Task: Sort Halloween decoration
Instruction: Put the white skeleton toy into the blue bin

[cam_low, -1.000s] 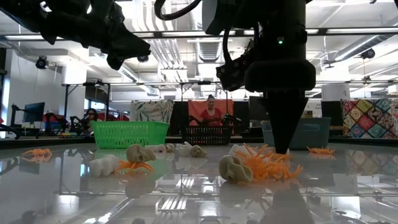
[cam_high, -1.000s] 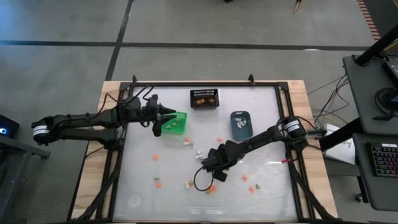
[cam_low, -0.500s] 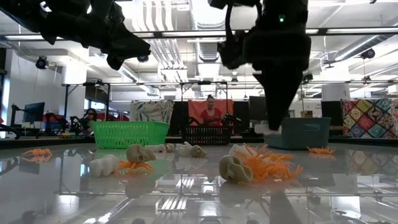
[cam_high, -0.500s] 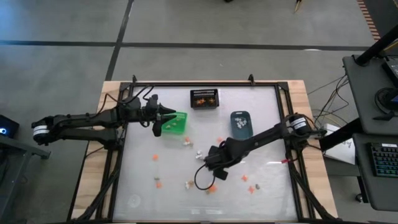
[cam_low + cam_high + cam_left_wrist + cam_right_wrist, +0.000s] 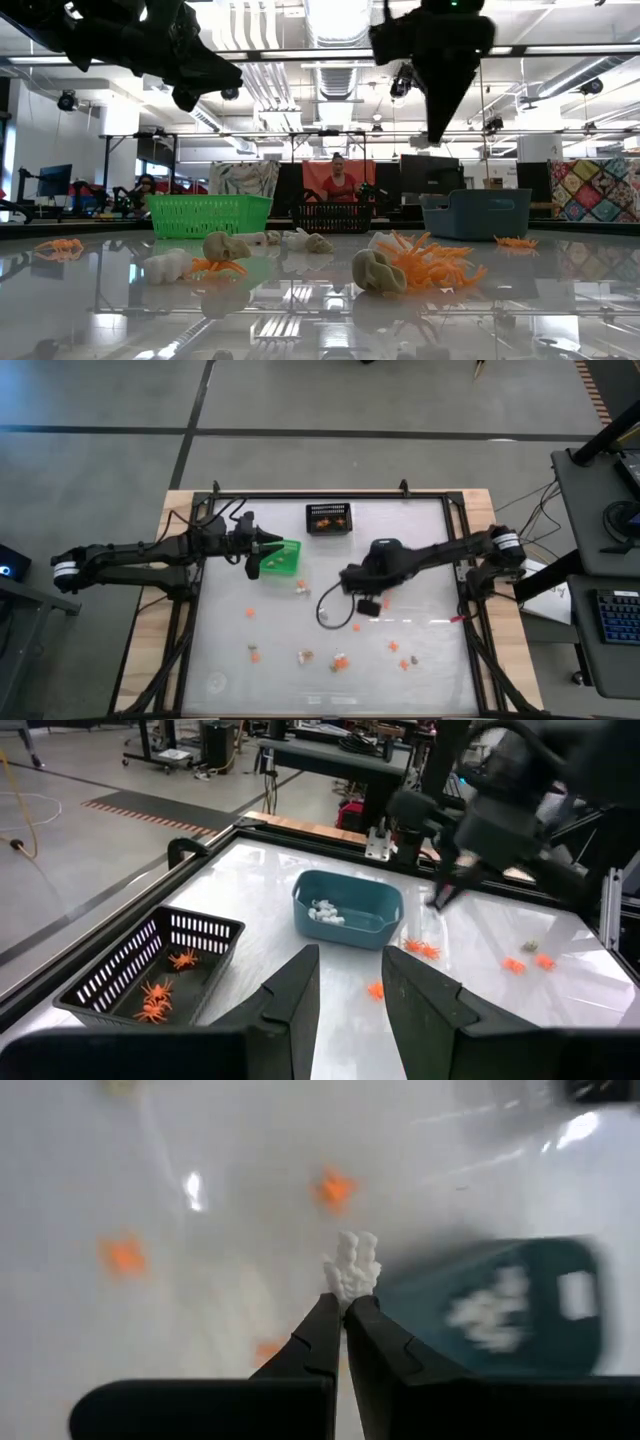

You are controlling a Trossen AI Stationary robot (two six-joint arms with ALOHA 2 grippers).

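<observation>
Carrying a white trinket [image 5: 350, 1267] toward the blue bin [image 5: 348, 908] is the step in hand, by the look of it. The right fingers [image 5: 340, 1312] are pressed shut on the trinket, which is pinched by its lower end only, most of it standing clear above the tips. The right gripper [image 5: 368, 605] is held above the worktop [image 5: 430, 640], just beside the blue bin, on the side away from the black basket [image 5: 328, 518]. To do this well, the grip should be kept closed until the tips hang squarely over the bin's open middle, where other white pieces [image 5: 326, 913] already lie, and only then released. The orange pieces [image 5: 342, 663] well away from the bin are left for later. The left gripper [image 5: 262, 556] waits half open over the green bin [image 5: 283, 556], holding nothing.
</observation>
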